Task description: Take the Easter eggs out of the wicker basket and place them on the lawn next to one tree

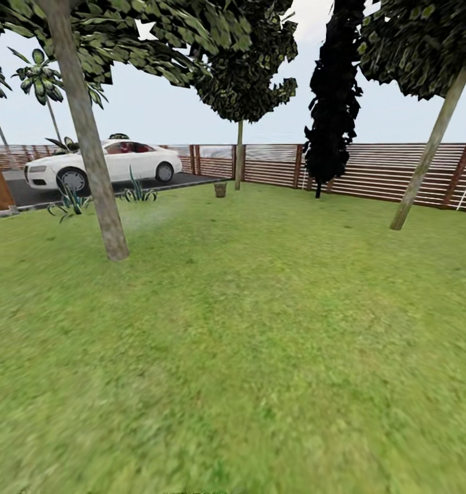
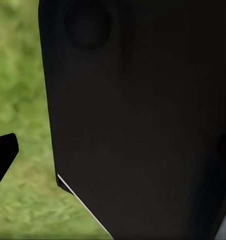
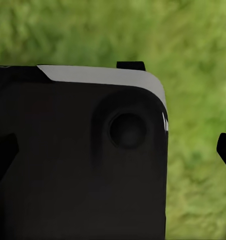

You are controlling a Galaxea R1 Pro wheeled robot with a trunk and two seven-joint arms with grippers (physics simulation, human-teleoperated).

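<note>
The lawn [image 1: 246,329] spreads wide ahead of me in the head view. A pale-trunked tree [image 1: 95,158] leans at the near left, another [image 1: 428,158] at the right, and a third [image 1: 239,161] stands by the far fence. A small brown basket-like thing [image 1: 220,189], probably the wicker basket, sits far off near that third tree. It is too small to tell whether the Easter eggs are in it. My left gripper [image 2: 113,155] shows one black fingertip [image 2: 4,152] at the picture's edge over grass. My right gripper [image 3: 113,152] has its fingertips [image 3: 225,150] wide apart and holds nothing.
A brown slatted fence [image 1: 383,171] closes the garden at the back. A black cypress-shaped tree [image 1: 332,103] stands before it. A white car [image 1: 102,165] is parked on the dark driveway [image 1: 27,193] at the far left, beside spiky plants [image 1: 71,202]. My own dark body [image 2: 142,120] blocks both wrist views.
</note>
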